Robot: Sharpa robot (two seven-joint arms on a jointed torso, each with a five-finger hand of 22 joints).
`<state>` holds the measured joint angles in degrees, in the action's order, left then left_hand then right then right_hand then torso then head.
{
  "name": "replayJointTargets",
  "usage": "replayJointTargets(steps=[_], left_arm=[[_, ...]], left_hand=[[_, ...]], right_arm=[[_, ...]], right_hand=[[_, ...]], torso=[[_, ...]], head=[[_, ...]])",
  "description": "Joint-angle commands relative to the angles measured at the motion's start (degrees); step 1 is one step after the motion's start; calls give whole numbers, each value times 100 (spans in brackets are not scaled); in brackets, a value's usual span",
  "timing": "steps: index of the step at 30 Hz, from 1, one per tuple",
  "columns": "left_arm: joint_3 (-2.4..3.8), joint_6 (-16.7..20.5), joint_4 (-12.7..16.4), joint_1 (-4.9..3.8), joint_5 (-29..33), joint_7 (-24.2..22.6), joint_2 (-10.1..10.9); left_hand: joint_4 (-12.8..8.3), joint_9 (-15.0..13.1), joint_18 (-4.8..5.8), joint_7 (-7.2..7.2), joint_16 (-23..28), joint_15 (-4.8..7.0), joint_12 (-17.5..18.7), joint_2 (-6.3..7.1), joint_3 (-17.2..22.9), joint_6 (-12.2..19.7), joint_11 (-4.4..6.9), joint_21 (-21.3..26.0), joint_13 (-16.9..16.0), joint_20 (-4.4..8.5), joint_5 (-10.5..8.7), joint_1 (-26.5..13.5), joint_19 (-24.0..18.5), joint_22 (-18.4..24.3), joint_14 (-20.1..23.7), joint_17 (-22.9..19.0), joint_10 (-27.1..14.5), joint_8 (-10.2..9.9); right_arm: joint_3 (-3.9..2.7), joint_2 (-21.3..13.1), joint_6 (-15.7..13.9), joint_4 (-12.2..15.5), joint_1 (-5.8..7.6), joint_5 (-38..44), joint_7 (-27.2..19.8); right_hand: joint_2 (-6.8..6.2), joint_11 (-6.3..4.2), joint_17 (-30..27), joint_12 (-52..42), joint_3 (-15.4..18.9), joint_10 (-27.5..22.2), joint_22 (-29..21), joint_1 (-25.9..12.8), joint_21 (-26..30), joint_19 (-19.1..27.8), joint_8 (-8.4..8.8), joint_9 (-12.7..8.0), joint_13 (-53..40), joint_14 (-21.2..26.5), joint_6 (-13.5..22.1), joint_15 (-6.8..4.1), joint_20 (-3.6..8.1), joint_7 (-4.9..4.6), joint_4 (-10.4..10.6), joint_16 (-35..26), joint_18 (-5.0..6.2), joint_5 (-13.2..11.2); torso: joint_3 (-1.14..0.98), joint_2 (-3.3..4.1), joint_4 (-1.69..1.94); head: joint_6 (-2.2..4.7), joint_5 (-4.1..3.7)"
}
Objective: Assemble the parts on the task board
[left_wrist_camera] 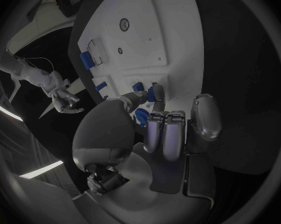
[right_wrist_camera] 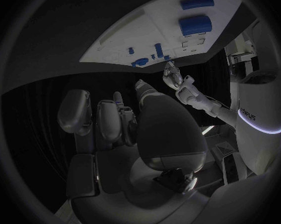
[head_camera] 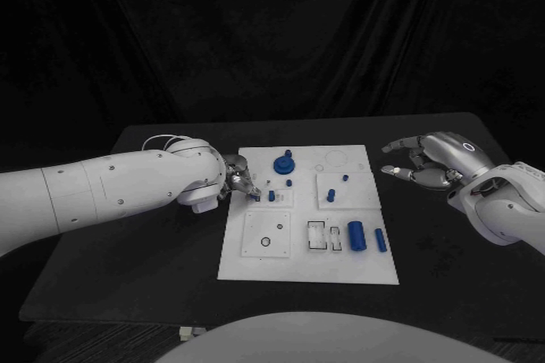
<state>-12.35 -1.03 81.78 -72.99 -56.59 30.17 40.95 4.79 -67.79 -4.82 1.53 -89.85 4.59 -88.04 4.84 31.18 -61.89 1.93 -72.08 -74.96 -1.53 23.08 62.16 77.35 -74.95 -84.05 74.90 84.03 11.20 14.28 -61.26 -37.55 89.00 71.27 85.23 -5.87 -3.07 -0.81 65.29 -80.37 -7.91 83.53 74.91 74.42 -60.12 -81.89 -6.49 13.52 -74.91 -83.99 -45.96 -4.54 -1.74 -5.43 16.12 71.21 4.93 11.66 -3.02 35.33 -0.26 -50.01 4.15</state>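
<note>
left robot hand (head_camera: pixel 241 183) at task board (head_camera: pixel 309 261) left edge, fingertips pinching small blue part (head_camera: pixel 256 195) over its slot | right robot hand (head_camera: pixel 437 162) empty, fingers apart, hovering off board's right side | risk: tilted part jams or slips from the light pinch

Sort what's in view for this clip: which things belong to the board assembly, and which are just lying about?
Part of the job:
- task board
- blue parts: large cylinder, slim rod, knob piece, small pegs
- left hand, at the board's left edge by a small blue part
- right hand, off the board, holding nothing

Just there:
- black table
</note>
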Motion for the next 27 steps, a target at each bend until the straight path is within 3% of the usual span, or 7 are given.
replayJointTargets(steps=[1, 12, 17, 27], left_arm=[[4, -85, -22, 22, 60, -48, -32], [4, -79, -123, 72, 60, -52, -84], [4, 36, -126, 93, 60, -118, -74], [4, 228, -129, 106, 60, -265, -91]], left_hand=[[-52, -31, -31, -2, -15, 31, -34, -87, 7, 52, 32, -13, -1351, -7, 17, 22, 32, -120, -595, 1510, 442, 23], [-72, -151, -30, 7, -15, 28, -32, -136, -25, 145, 27, -10, -1350, -8, 18, 49, 36, -132, -595, 1510, 440, 57], [-46, -318, -27, 17, -15, 17, -41, -204, -104, 238, 15, -9, -1358, -16, -176, 40, 45, -155, -595, 1510, 447, 114], [-49, -355, -25, 13, -15, 18, -45, -228, -108, 242, 18, -18, -1361, -16, -199, 56, 54, -167, -595, 1510, 451, 133]], right_arm=[[-5, -6, 9, 10, -16, 9, 66], [-5, -5, 22, 4, -29, 9, 70], [-5, -7, 21, 0, -35, 9, 67], [-5, -11, 23, -10, -46, 9, 67]], right_hand=[[11, 32, -5, 36, 2, -6, 804, 21, 42, -5, -24, -7, -300, -193, -31, 30, -35, -4, -23, -37, 37, 37], [11, 32, -5, 36, 2, -6, 804, 21, 42, -5, -24, -7, -300, -193, -31, 30, -35, -4, -23, -37, 37, 37], [11, 32, -5, 36, 2, -6, 804, 21, 42, -5, -24, -7, -300, -193, -31, 30, -35, -4, -23, -37, 37, 37], [16, 34, -10, 39, 1, -6, 804, 22, 40, -6, -22, -12, -297, -193, -39, 31, -36, -6, -19, -41, 36, 50]], torso=[[2, 12, -4], [4, 3, -3], [5, 1, -4], [-1, -1, 2]], head=[[1, 1], [1, 5], [1, -4], [1, -10]])
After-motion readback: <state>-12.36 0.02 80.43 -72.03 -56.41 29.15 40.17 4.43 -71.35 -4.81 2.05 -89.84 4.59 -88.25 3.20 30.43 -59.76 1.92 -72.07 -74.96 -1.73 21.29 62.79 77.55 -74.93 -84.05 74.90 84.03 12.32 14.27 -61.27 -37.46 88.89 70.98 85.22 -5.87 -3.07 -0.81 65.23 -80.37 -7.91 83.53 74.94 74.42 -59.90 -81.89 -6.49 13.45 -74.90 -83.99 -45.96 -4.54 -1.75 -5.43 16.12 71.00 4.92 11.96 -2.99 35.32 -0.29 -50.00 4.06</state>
